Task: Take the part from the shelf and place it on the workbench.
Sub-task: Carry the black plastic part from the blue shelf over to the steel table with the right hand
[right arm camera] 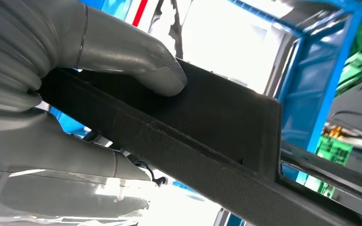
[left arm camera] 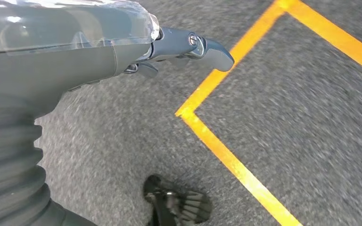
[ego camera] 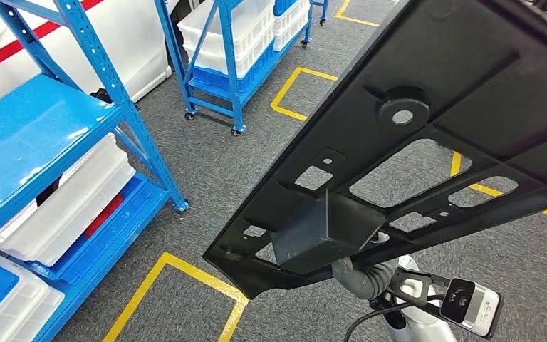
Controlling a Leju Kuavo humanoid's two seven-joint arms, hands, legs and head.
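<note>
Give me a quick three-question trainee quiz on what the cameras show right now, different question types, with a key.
1. True or false: the black part is resting on the blue shelf.
2. Multiple choice: what lies under the left hand in the left wrist view? A) a white bin B) grey carpet with a yellow tape line C) a workbench top
3. Fill in: the right hand grips the part with its thumb pressed on the part's flat ____ face.

Key
1. False: it is held up in the air above the carpet, apart from the shelf.
2. B
3. black
</note>
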